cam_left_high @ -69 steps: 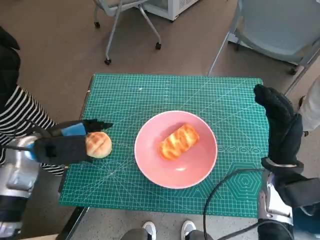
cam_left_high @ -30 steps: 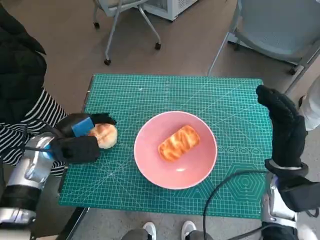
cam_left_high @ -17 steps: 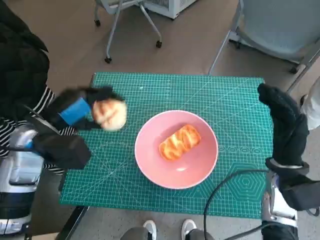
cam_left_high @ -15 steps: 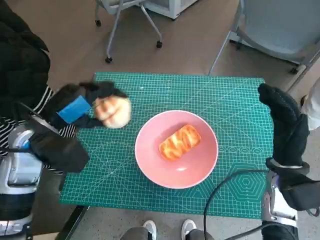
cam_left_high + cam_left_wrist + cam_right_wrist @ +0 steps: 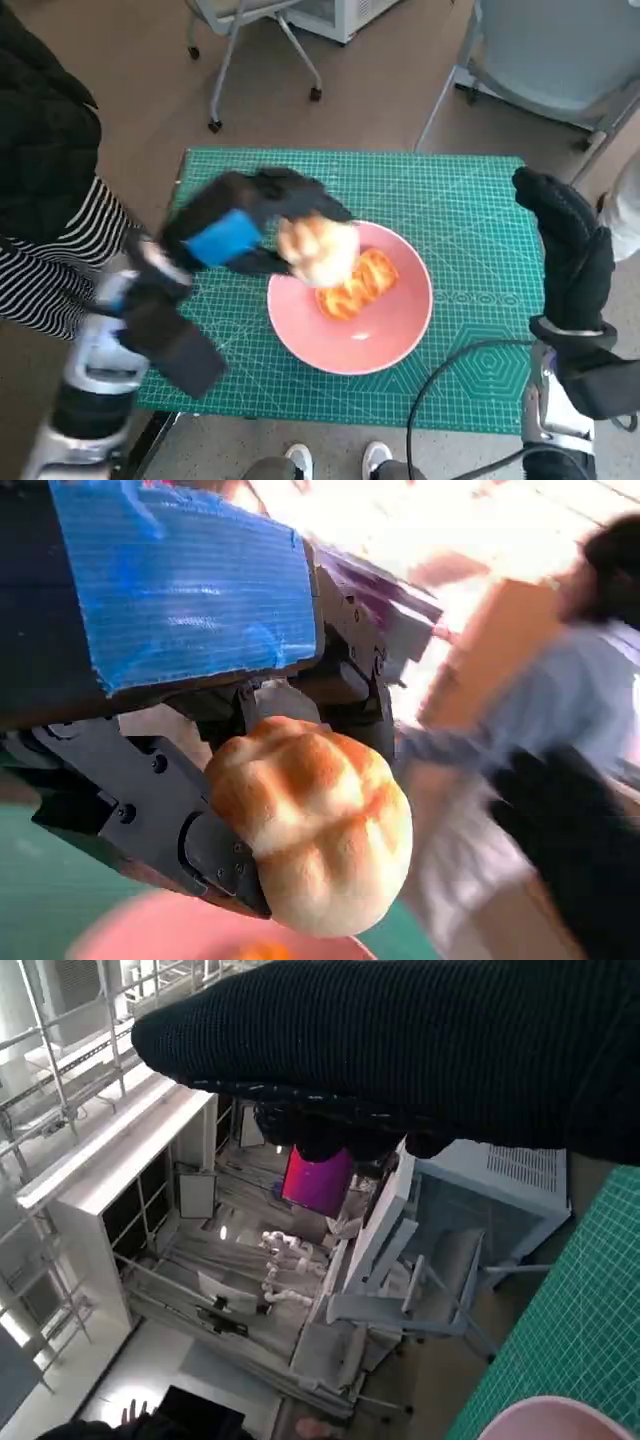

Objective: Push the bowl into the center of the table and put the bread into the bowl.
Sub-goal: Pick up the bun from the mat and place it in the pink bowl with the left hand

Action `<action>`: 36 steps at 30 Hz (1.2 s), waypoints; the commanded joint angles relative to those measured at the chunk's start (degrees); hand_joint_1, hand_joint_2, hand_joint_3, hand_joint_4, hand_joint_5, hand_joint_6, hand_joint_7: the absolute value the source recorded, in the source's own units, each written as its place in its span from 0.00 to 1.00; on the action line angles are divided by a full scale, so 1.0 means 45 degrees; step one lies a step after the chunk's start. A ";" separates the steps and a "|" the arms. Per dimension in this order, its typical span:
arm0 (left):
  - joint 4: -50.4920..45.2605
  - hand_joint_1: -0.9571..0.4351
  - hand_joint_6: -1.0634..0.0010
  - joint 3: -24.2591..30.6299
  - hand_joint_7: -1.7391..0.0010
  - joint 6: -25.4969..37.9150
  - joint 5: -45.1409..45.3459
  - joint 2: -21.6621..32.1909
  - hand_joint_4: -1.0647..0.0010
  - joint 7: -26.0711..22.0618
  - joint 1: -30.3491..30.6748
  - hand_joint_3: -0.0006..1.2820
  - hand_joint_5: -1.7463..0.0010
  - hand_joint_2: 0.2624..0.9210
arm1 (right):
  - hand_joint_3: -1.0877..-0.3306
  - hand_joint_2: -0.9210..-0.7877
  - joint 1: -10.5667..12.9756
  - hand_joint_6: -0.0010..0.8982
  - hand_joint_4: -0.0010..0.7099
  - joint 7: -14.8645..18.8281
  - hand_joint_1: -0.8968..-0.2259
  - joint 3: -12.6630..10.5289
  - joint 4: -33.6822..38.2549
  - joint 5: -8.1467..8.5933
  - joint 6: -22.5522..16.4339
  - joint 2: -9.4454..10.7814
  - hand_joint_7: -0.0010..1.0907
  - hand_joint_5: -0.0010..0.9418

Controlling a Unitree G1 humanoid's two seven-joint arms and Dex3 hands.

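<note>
A pink bowl sits near the middle of the green cutting mat, with a glazed oblong pastry lying in it. My left hand holds a round scored bun in the air over the bowl's left rim. The left wrist view shows the same bun gripped in that hand's black fingers, with the bowl's pink rim below. My gloved right hand is raised at the mat's right edge, away from the bowl, holding nothing. The right wrist view catches the glove and a sliver of the bowl.
A person in a striped top and black jacket stands close at the table's left side. Chairs stand behind the table. A black cable loops over the front right of the mat. Feet show at the front edge.
My left hand has lifted the bun off the mat's left side and carried it right, to above the bowl's left rim. The bowl, pastry and right hand stayed put.
</note>
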 commanded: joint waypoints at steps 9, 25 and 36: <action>0.2915 0.69 0.43 -0.1801 0.32 -0.0293 0.1519 -0.0651 0.30 -0.0584 -0.0879 0.05 0.36 0.99 | 0.39 0.00 0.0496 0.09 0.21 0.0166 0.30 -0.0049 -0.0527 0.0146 0.0482 -0.0073 0.40 0.00; 0.2865 0.42 0.72 -0.2177 0.99 0.1283 0.2313 -0.0221 0.89 -0.2303 -0.0926 0.01 1.00 0.88 | 0.39 0.00 0.0542 0.08 0.21 0.0009 0.29 -0.0188 -0.0998 0.0090 0.0809 -0.0024 0.41 0.00; 0.3361 0.34 0.77 -0.1070 1.00 0.0283 0.0646 -0.0277 0.96 -0.2149 -0.0969 0.01 1.00 0.93 | 0.39 0.00 0.0265 0.08 0.21 -0.0138 0.29 -0.0127 -0.0998 -0.0036 0.0954 0.0034 0.41 0.00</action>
